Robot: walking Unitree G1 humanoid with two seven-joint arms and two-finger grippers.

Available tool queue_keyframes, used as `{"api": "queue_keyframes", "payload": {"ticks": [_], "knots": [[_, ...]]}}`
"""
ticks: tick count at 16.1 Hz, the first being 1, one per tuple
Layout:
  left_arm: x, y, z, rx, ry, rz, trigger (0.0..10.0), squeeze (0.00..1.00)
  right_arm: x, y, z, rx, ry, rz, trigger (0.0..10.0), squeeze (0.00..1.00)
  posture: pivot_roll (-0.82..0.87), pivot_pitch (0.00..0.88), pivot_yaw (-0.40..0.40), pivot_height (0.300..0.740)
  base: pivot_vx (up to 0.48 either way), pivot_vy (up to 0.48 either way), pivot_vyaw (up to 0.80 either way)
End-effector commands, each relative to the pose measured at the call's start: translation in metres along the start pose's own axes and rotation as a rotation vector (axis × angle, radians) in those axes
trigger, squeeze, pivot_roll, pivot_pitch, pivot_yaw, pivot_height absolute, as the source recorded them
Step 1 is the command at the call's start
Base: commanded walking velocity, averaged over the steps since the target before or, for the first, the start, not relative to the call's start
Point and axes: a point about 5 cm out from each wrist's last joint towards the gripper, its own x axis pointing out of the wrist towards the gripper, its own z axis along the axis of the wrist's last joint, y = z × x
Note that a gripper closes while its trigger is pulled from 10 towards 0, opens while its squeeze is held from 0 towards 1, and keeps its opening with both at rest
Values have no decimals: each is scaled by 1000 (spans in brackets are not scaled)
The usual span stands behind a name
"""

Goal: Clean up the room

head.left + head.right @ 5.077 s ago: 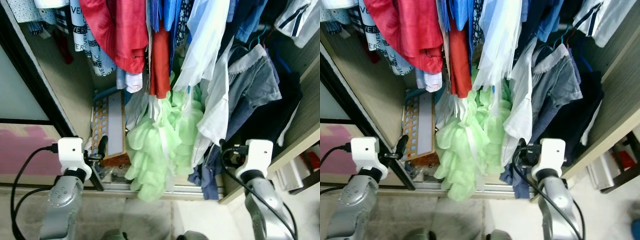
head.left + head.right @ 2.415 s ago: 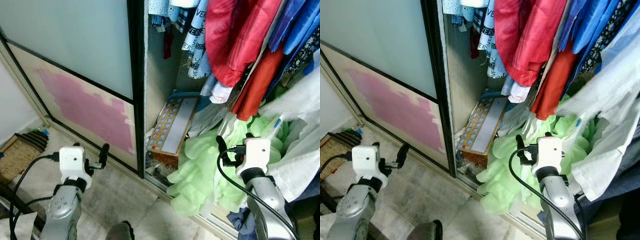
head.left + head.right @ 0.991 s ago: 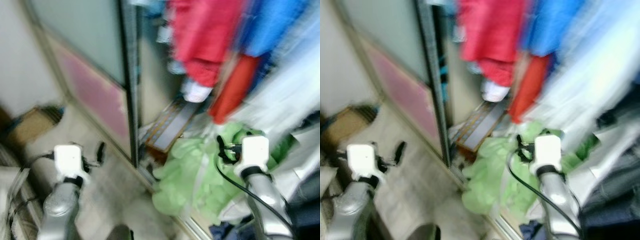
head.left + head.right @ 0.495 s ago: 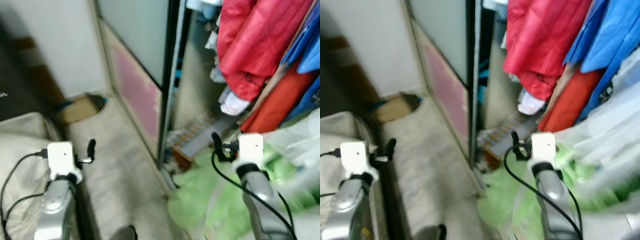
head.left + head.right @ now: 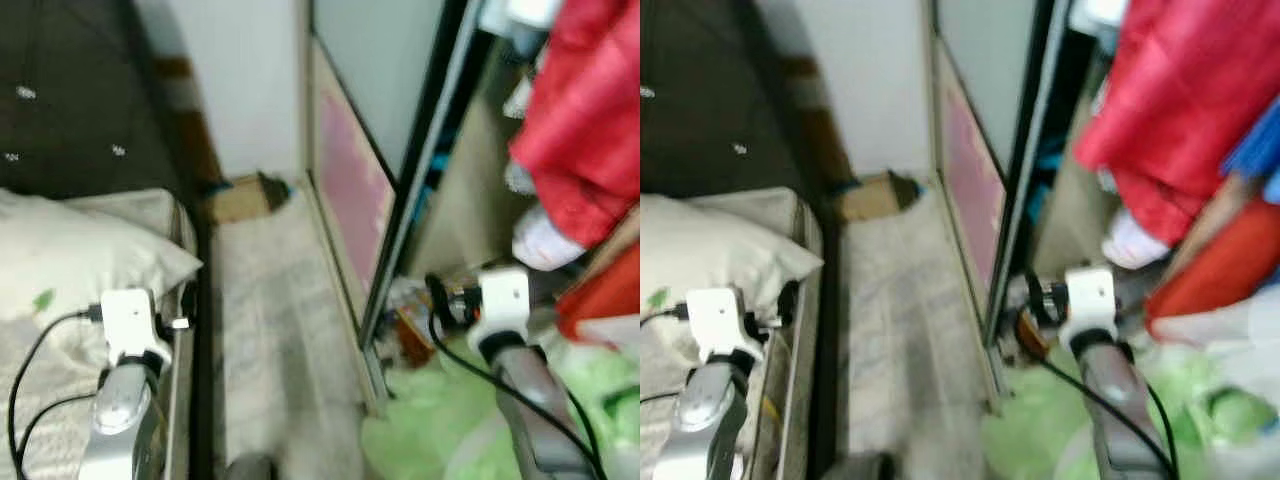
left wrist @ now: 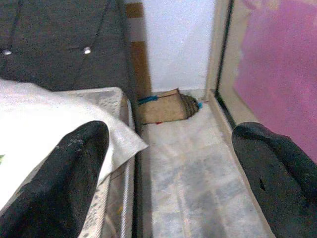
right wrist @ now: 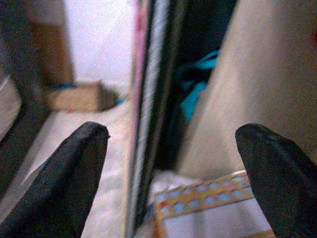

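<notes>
Take the black wardrobe door frame as your landmark. Your right gripper hangs just in front of its foot with both fingers spread wide and nothing between them; past them you see the frame's edge, a blue item inside the wardrobe, and one patterned orange-edged board low down just inside the frame. Your left gripper is well to the left of the frame, over the edge of the bed, also wide open and empty; between its fingers lies the pale floor strip that runs from the bed to the frame.

The clutter you would tidy sits on the wardrobe side of the frame: one heap of light green fabric on the floor below your right arm, and hanging clothes above it, one red garment clearest. One brown flat thing lies on the floor at the far end of the strip, near the wall and well away from both grippers; what it is you cannot tell.

Compared with half a second ago, the whole view has swung left: the bed and its one white pillow now take up the left side, the frame has slid rightward, and less of the clothes shows. Both arms are held much as before.
</notes>
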Motion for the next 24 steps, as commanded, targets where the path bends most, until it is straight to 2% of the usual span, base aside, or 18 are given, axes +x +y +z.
{"api": "queue_keyframes", "payload": {"ticks": [1,2,4,6,10,14,24], "knots": [[-1,5,0,16,14,10,10000,0,-9,11,5,-10,-8,113,10000,0,15,46,-53,740,0,0,0],[0,6,0,16,14,10,10000,0,-16,14,2,-26,-9,166,10000,0,6,51,-52,740,0,0,0],[1,3,-1,12,10,5,10000,0,-19,15,0,-34,-16,196,10000,0,0,54,-48,740,0,0,613],[1,-2,-1,13,7,-9,10000,0,-15,14,5,-31,-40,178,10000,0,0,54,-48,740,0,0,800],[4,0,1,26,2,-10,10000,0,0,14,12,-40,-72,171,10000,0,9,51,-50,740,0,0,800],[2,-2,0,0,2,-9,10000,0,5,14,14,-43,-89,169,10000,0,11,53,-53,740,0,0,800],[2,-3,1,10,-12,-29,10000,0,13,18,19,-50,-118,161,10000,0,23,50,-57,740,0,0,800]]}}
